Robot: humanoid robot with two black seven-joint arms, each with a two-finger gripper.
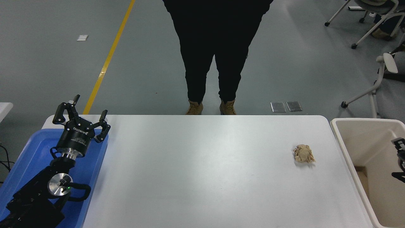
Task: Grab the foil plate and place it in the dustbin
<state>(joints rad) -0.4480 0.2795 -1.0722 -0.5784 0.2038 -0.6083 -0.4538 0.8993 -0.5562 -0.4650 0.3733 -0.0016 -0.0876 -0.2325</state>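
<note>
One right hand [400,158] hovers over the dustbin [354,126].

A crumpled tan paper ball [304,154] lies on the white table's [196,171] right side; a blue tray [90,164] sits far left; a person [218,53] stands beyond.

The table [196,177] has a smooth, matt white top with a faint sheen. At its right end the dustbin [343,144] looks like cream plastic, smooth and dull, with a thick rim. Near that end lies a crumpled tan paper ball [303,154], rough and creased. At the near left, a blue tray [91,177] looks like glossy plastic. Over it the left gripper [81,115] is matt black, on a wrist with bright, polished metal rings. The far floor is smooth grey, with a painted yellow line [109,57].
</note>
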